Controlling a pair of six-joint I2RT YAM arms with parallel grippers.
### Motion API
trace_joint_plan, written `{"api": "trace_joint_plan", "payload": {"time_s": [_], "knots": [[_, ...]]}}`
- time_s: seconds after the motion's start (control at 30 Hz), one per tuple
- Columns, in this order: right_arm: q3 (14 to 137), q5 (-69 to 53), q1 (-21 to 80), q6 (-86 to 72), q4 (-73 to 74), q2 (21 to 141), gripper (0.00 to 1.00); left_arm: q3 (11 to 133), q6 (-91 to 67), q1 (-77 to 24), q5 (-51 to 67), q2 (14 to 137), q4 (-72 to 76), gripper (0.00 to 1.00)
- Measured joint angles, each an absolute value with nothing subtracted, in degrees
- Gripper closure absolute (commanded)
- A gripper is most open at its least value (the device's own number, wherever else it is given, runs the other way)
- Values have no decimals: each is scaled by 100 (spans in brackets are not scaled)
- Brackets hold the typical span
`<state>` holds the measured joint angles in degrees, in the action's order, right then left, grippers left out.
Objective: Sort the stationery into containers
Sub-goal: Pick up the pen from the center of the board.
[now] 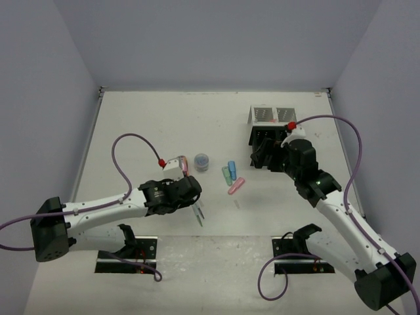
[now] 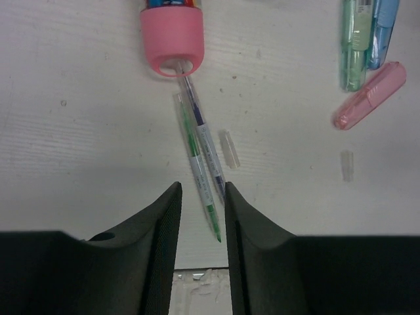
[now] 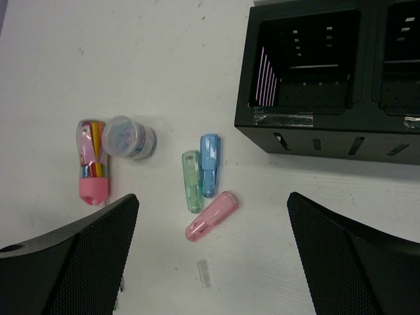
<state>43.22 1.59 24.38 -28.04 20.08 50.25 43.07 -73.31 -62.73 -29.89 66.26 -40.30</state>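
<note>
**Top view.** The left fingers (image 1: 194,194) are recorded low over the desk (image 1: 144,125), directly above two thin pens (image 1: 199,214) that lie side by side near the front edge. Behind them a small round pot (image 1: 202,161) is seen, with a pink-capped tube (image 1: 184,163) just to its left. A blue marker (image 1: 231,168), a green marker (image 1: 226,175) and a pink marker (image 1: 235,186) are clustered at mid-desk. The right fingers (image 1: 262,153) are held at the black mesh box (image 1: 268,138), and a silver mesh box (image 1: 272,116) stands directly behind it.

**Left wrist view.** The fingers are narrowly parted and nothing is gripped. The pens' near ends lie on the desk in the gap. The green pen's tip is exposed, and the purple pen's end is hidden behind one finger. Their far ends reach the tube's pink cap. A clear cap (image 2: 229,148) lies just beside the pens.

**Right wrist view.** The fingers are spread wide and nothing is held. The green and blue markers lie touching, with the pink marker tilted just below them. The pot and the tube rest together at the left. The black box is seen at the upper right, well apart from the markers.
</note>
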Motion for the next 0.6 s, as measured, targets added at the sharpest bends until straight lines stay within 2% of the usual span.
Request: {"api": "trace_joint_plan", "payload": {"time_s": [0.27,0.6], "knots": [[4173,73,2438,-2805,1951,5008,3,4451,-8048,-6342,-2842,7450,-4235,68],[4142,54,2438,-2805,1882,4871,3,5230,-8297,-6351,-2659,8633,-4767,71]]}}
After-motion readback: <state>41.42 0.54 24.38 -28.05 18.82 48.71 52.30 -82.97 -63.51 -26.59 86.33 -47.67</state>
